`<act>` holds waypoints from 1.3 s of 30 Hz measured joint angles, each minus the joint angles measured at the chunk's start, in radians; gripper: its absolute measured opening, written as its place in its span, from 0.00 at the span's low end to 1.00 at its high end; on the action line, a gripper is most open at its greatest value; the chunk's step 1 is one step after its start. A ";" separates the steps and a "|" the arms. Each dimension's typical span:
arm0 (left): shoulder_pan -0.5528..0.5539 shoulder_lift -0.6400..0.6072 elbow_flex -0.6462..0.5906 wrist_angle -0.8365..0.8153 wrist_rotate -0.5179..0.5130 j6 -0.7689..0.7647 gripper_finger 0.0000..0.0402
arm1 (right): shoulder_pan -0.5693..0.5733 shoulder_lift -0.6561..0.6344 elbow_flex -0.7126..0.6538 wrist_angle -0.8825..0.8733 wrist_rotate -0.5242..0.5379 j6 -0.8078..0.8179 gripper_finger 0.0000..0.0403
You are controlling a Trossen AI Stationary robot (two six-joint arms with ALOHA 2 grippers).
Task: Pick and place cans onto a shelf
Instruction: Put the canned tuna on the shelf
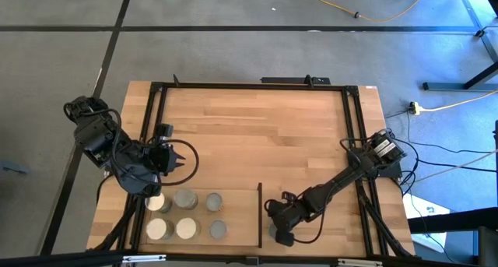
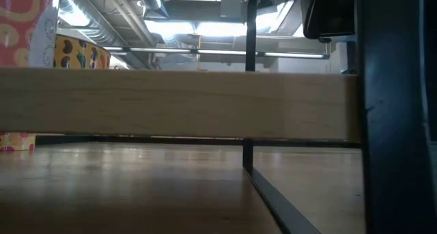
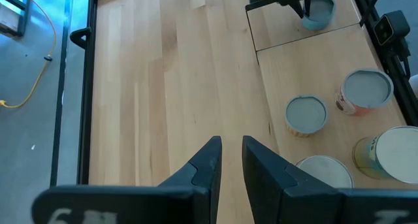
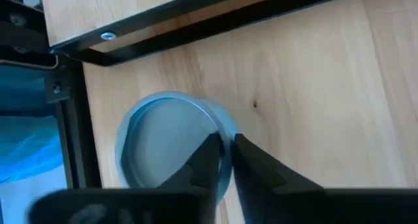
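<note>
A blue-walled can [image 4: 166, 145] with a grey top stands upright on the wood just right of the shelf's thin black divider [image 1: 259, 212], near the table's near edge. My right gripper [image 4: 225, 140] is down on it, shut on its rim; the left wrist view shows the gripper [image 3: 297, 2] on that can [image 3: 320, 14] from afar. Left of the divider several cans [image 1: 185, 198] stand upright in two rows, some with yellowish labels [image 3: 366, 90]. My left gripper [image 3: 232, 142] hangs above the table's left side, just beyond those cans. Its fingers stand a narrow gap apart with nothing between them. My right gripper holds the can by its rim [image 4: 222, 129] on the side facing the arm. One finger [image 4: 208, 152] is over the top inside the rim, and the other [image 4: 251, 159] is outside the wall. The fingers slant down from the far right. The can stands upright on the wood.
Black frame rails [image 1: 249, 86] run around the tabletop. Cables and the right arm's base [image 1: 381, 154] crowd the right edge. Bare wood [image 1: 257, 135] fills the table's middle and far part. In the low view a wooden board [image 2: 177, 104] crosses above a black upright [image 2: 247, 155].
</note>
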 joint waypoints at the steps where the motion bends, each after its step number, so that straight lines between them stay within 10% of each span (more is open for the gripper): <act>1: 0.000 0.000 0.000 0.000 0.000 0.000 0.14 | 0.000 0.000 0.000 -0.001 0.006 0.009 0.09; 39: 0.000 0.000 0.000 0.000 0.008 -0.004 0.14 | 0.017 -0.001 0.304 -0.315 0.013 0.032 0.03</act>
